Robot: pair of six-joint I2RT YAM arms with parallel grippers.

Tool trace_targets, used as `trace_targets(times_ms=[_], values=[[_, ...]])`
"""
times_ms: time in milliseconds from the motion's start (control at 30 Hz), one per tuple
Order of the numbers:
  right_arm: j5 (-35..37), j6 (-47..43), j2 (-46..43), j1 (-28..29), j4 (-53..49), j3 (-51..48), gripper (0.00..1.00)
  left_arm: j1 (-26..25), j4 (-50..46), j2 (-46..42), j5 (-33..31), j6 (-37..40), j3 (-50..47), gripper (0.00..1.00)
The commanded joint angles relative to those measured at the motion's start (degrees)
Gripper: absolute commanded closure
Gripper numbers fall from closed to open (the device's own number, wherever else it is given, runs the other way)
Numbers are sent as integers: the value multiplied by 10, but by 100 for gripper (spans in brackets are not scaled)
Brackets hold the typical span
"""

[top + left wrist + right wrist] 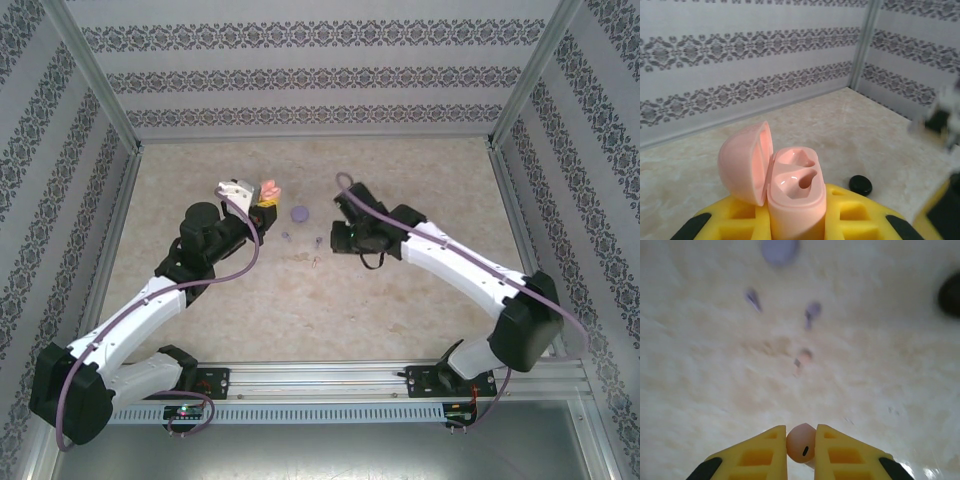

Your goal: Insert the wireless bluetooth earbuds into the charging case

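Pink charging case point(795, 187) is being clamped open-lidded by left end effector point(795, 220); right end effector point(801, 437) is pinching matching earbud point(801, 445) for insertion.

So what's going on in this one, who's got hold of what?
The left claw is shut on the pink charging case, whose lid is swung open; both wells look empty. The right claw pinches one pink earbud above the table. The second pink earbud, two purple earbuds and the purple case lie on the table beyond it.
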Motion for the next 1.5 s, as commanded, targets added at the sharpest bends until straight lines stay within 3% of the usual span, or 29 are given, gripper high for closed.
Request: trace_targets(times_ms=[0, 167, 367, 667, 867, 1100, 1467], values=[[-33, -3, -30, -18, 47, 55, 83, 8, 112, -15, 67, 16, -21, 100], [-81, 6, -38, -47, 97, 127, 83, 8, 165, -7, 119, 39, -34, 100], [-123, 49, -45, -68, 198, 151, 83, 4, 232, 13, 120, 38, -35, 100], [-162, 133, -58, -70, 437, 61, 82, -39, 249, 71, 105, 81, 20, 100], [-158, 122, -80, -53, 567, -19, 81, -46, 266, 88, 88, 101, 32, 100], [-135, 78, -109, -19, 589, -59, 81, -48, 261, 95, 88, 114, 45, 100], [-128, 80, -122, 0, 615, -110, 81, -48, 240, 95, 103, 133, 54, 100]])
